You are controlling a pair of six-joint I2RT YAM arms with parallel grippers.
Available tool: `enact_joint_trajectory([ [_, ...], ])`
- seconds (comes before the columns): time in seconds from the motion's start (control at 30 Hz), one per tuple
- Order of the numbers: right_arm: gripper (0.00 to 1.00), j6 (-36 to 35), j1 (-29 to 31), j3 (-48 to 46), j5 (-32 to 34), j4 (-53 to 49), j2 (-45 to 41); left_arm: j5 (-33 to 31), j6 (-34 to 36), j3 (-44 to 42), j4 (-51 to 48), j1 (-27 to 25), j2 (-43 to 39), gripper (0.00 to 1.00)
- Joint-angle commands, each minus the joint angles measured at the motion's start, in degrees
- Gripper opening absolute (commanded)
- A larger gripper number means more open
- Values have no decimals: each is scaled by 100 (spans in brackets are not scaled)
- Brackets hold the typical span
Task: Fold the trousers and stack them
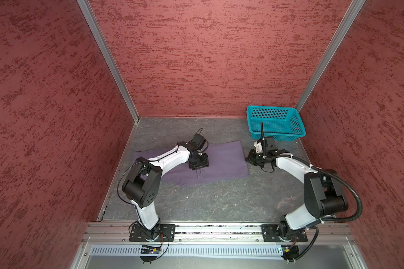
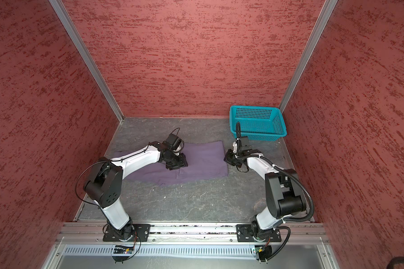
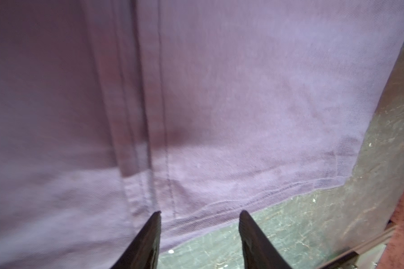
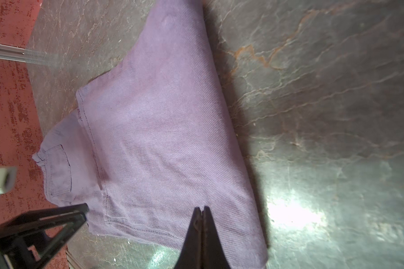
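The purple trousers (image 1: 222,158) (image 2: 203,160) lie folded flat on the dark marbled table, with the pocket end toward the left wall. My left gripper (image 1: 197,166) (image 2: 176,166) hangs over their near middle, pointing down. In the left wrist view it (image 3: 200,212) is open, with the stitched edge of the trousers (image 3: 243,116) and bare table between its fingertips and nothing held. My right gripper (image 1: 248,159) (image 2: 228,158) sits at the right-hand fold of the cloth. Its black fingers (image 4: 201,207) are pressed together, empty, just over the trousers (image 4: 161,139).
A teal perforated basket (image 1: 278,137) (image 2: 259,136) stands in the back right corner, just behind my right wrist. Red textured walls close in the table on three sides. Bare table (image 1: 219,200) stretches between the trousers and the front rail.
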Motion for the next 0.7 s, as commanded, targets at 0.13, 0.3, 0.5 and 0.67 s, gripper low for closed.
enact_joint_trajectory([
  [0.13, 0, -96, -36, 115, 140, -137, -162, -211, -247, -37, -96, -37, 232, 44],
  [0.3, 1, -79, -35, 97, 117, -115, -111, -556, -242, 174, -378, -42, 324, 44],
  [0.5, 1, -77, -35, 96, 123, -106, -78, -414, -269, 264, -320, -90, 711, 42],
  [0.67, 2, -61, -48, 67, 103, -59, -23, -473, -385, 352, -307, -121, 878, 23],
])
